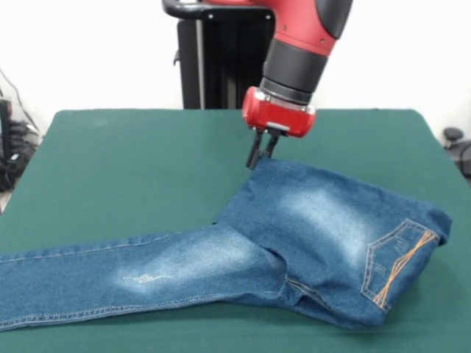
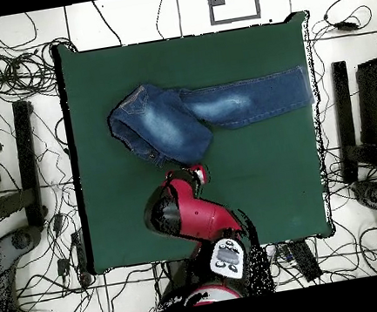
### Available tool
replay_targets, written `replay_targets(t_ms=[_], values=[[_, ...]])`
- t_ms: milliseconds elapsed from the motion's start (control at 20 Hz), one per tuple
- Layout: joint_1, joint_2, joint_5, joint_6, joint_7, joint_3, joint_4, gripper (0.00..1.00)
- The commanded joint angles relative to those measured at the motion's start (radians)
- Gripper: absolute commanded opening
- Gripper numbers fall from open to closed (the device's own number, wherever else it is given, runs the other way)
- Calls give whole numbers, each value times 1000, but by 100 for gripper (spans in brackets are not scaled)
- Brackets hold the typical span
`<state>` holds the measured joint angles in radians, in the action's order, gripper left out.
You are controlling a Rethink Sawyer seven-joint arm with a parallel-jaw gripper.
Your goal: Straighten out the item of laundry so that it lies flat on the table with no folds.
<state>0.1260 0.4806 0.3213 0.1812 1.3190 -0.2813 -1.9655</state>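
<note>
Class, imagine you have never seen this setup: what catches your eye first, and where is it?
First, the red and black arm coming down at the top centre, its gripper at the far edge of the jeans. The jeans lie folded over on the dark green table, one leg stretching to the picture's left edge.

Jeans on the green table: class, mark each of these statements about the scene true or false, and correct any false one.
1. The jeans lie fully flat. False: the upper part is folded over.
2. The gripper is at the fold's far edge. True.
3. An embroidered pocket faces up. True.
4. The table top is red. False: dark green.
5. The gripper holds the jeans in the air. False: they rest on the table.
</note>
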Motion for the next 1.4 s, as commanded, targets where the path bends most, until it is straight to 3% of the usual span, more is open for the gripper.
replay_targets(t_ms=[50,450,700,1050,1400], values=[[-5,-8,-11,32,229,99,65,0],[15,25,16,-51,227,83,38,0],[97,71,62,-307,200,-24,53,0],[158,133,-18,-681,184,-129,170,0],[90,103,-49,-681,129,-46,258,0]])
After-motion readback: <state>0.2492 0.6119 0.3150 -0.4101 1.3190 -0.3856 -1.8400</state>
